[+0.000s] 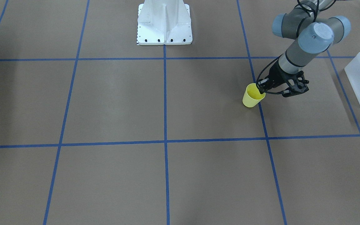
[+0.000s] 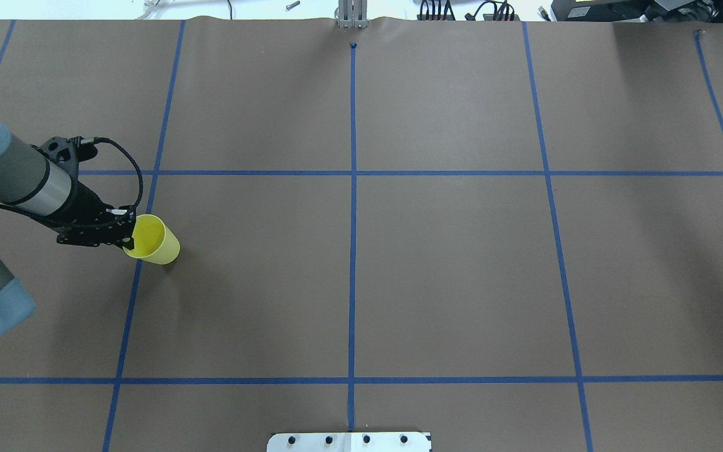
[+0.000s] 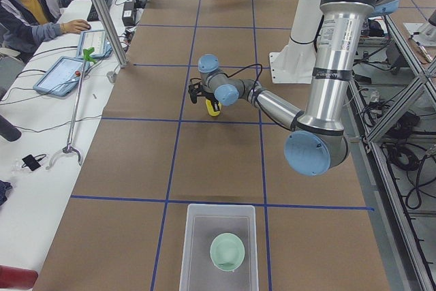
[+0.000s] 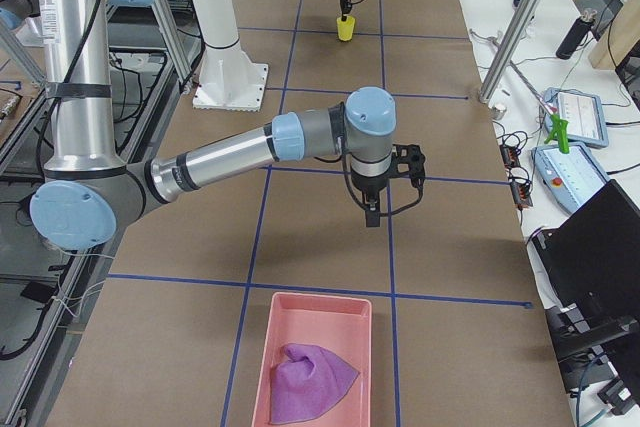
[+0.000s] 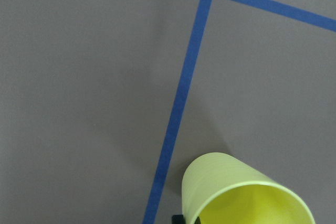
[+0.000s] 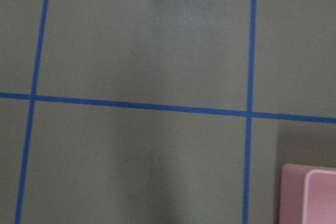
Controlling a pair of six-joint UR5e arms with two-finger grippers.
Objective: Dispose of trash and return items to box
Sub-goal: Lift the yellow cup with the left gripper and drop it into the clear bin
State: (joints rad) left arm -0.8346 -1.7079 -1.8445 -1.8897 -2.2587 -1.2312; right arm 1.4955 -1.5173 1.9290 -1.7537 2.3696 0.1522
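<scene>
The yellow cup (image 1: 252, 97) is tilted, open side up, over a blue tape line on the table. My left gripper (image 1: 262, 91) is shut on its rim, one finger inside the mouth. The cup also shows in the overhead view (image 2: 155, 241), held by the left gripper (image 2: 128, 242), and in the left wrist view (image 5: 239, 192). The frosted white box (image 1: 359, 82) stands at the table's end on my left, with the sage-green bowl (image 3: 227, 251) inside it. My right gripper (image 4: 372, 215) hangs above the table and shows only in the exterior right view, so I cannot tell whether it is open or shut.
A pink tray (image 4: 320, 319) with a purple cloth (image 4: 310, 382) in it stands at the table's right end; its corner shows in the right wrist view (image 6: 310, 198). The white robot base (image 1: 164, 28) stands at the table's back middle. Blue tape lines grid the brown table.
</scene>
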